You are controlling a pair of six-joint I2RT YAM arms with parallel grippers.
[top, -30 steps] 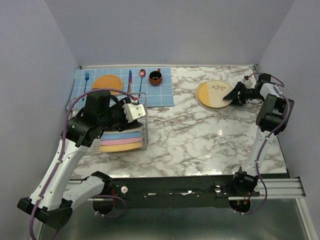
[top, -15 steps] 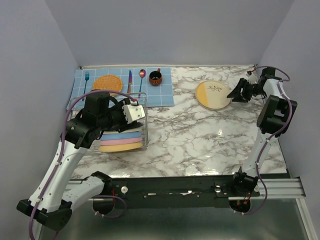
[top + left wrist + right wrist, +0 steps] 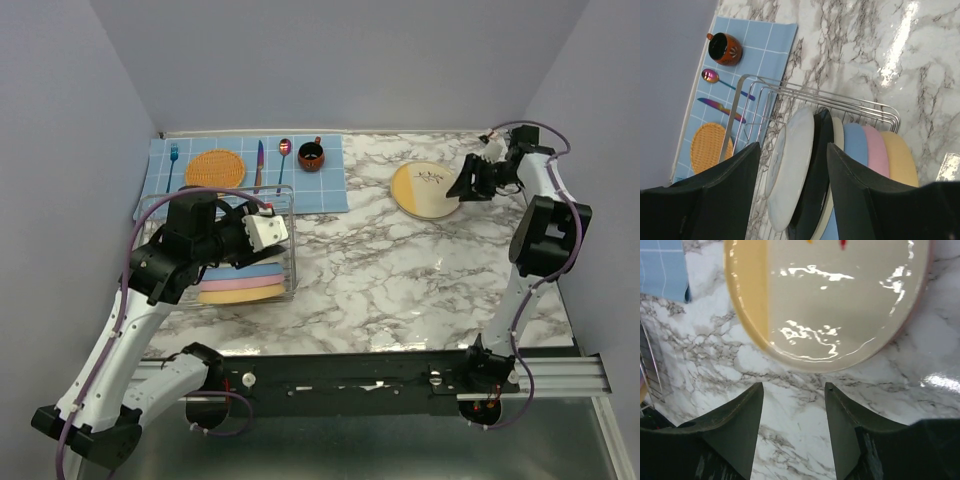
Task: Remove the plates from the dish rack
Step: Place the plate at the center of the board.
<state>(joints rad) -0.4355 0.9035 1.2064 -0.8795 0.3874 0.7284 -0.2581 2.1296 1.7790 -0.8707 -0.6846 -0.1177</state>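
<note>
Top: left hand [image 3: 266, 231] is held over the dish rack [image 3: 291, 268], lined up with the upright plates [image 3: 240, 285] for a pick. One cream-and-yellow plate [image 3: 428, 189] is laid flat on the counter [image 3: 380, 270], well apart from the rack, with the right hand [image 3: 468, 186] at its edge.
Left wrist: fingers [image 3: 730, 190] are spread either side of the pale front plate [image 3: 790, 170]; nothing is gripped.
Right wrist: fingers [image 3: 735, 440] are apart and empty. The plate sits just beyond the tips, untouched.

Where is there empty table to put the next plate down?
The bare marble table between the dish rack and the cream-and-yellow plate is free, and so is the near-right corner in front of that plate. The blue checked placemat is crowded with a cup, cutlery and a woven disc.
</note>
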